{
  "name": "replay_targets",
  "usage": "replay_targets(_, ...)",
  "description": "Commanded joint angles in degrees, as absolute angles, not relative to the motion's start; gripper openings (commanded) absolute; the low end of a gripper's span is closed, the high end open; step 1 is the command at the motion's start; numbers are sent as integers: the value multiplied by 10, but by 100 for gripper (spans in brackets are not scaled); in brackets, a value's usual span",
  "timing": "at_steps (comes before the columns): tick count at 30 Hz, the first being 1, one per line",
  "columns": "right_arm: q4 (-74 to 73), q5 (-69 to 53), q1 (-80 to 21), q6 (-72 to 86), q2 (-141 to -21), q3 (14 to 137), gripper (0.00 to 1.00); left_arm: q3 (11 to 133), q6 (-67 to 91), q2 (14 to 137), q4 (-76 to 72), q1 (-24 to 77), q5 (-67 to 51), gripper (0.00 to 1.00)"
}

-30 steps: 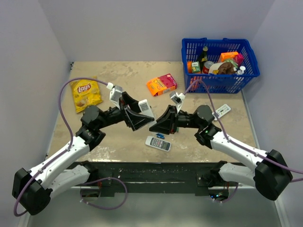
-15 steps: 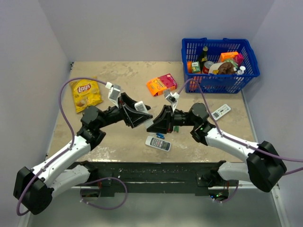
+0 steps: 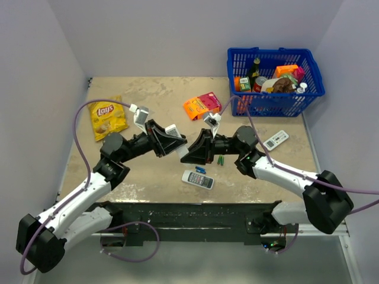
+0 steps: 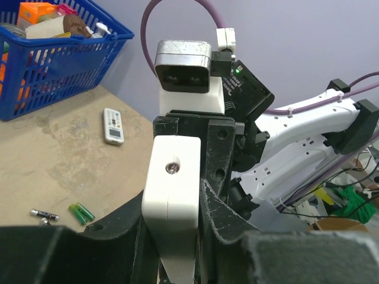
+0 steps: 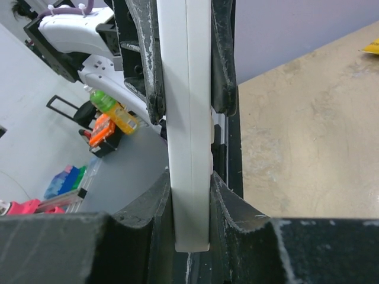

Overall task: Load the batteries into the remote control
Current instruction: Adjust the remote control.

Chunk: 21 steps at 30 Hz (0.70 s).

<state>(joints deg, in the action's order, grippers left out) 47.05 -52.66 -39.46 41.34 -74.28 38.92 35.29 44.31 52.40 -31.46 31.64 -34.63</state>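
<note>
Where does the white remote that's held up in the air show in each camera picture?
Top external: white remote just left of centre, in mid-air.
Left wrist: remote bottom centre, upright.
Right wrist: remote centre, edge-on, a tall strip.
Shared landmark: the tan table, in all three.

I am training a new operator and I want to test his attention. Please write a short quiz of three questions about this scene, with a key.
1. True or false: the long, slim white plastic remote control lies flat on the table.
2. What stands at the far right corner of the table? A) a yellow chip bag B) the blue plastic basket C) an orange carton
3. How many grippers clamp the remote control?
Key: 1 false, it is held above the table. 2 B. 3 two, the left gripper and the right gripper.
</note>
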Motion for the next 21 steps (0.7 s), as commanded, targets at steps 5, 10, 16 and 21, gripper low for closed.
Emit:
replay_targets(5, 400, -449, -393, 367, -751, 441, 65, 410, 316, 474, -171, 313, -159, 0)
replay_targets(10, 384, -340, -395, 365, -767, 466, 98, 369, 308, 433, -154, 313, 32, 0)
replay_targets(16, 402, -239, -400, 405, -827, 497, 98, 300, 330, 406, -199, 313, 138, 0)
replay_targets(21, 451, -157, -421, 471, -881, 505, 98, 325, 309, 431, -178, 312, 177, 0)
